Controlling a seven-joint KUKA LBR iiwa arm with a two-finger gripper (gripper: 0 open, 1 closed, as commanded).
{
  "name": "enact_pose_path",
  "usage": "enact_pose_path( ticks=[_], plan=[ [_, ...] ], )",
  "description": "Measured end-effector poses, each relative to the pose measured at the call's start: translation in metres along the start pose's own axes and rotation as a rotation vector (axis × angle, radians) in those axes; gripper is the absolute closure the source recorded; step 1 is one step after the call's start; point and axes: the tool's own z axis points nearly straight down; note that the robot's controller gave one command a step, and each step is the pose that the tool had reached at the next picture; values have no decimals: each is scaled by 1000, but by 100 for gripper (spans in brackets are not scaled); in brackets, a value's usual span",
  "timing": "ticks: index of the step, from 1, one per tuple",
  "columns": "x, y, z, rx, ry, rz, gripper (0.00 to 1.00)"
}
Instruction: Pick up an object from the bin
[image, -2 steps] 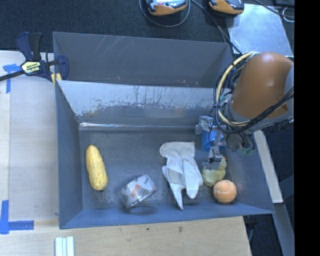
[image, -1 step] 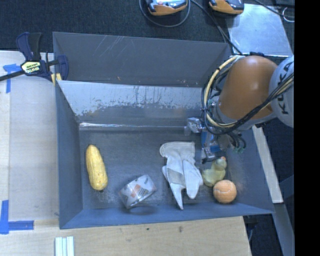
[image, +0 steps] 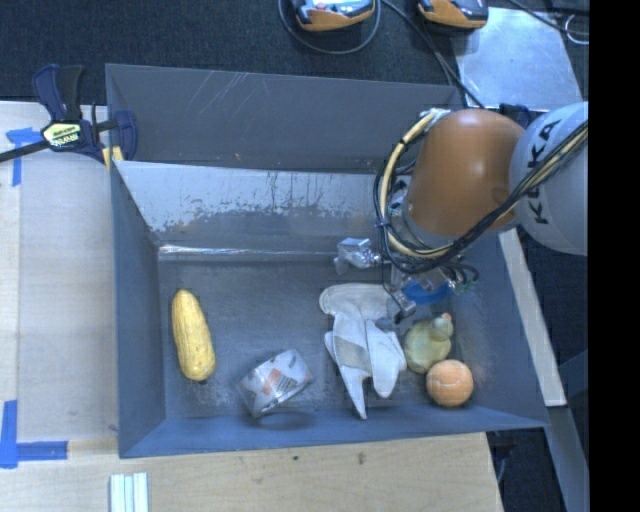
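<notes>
My gripper (image: 408, 296) hangs low at the bin's right side, just under the arm's orange cover. It sits directly over the upper edge of a crumpled white cloth (image: 362, 345) and touches or nearly touches it. A pale yellow pear-shaped thing (image: 428, 343) lies just right of the cloth, below the gripper. An orange ball (image: 450, 383) rests in front of it, near the bin's front right corner. Whether anything is held is hidden.
A yellow corn cob (image: 192, 334) lies lengthwise at the left of the bin floor. A crumpled clear packet with red and white print (image: 274, 381) sits at the front middle. The arm with its cables comes in from the right over the bin's back right part.
</notes>
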Motion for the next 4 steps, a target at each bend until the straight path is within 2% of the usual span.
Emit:
enact_pose_path(
  ticks=[1,2,3,4],
  plan=[
    [-16,19,22,0,1,-306,0],
    [-31,13,51,2,-5,-358,0],
    [-36,-4,66,2,-8,-679,100],
    [-36,-4,66,2,-8,-678,100]
  ],
)
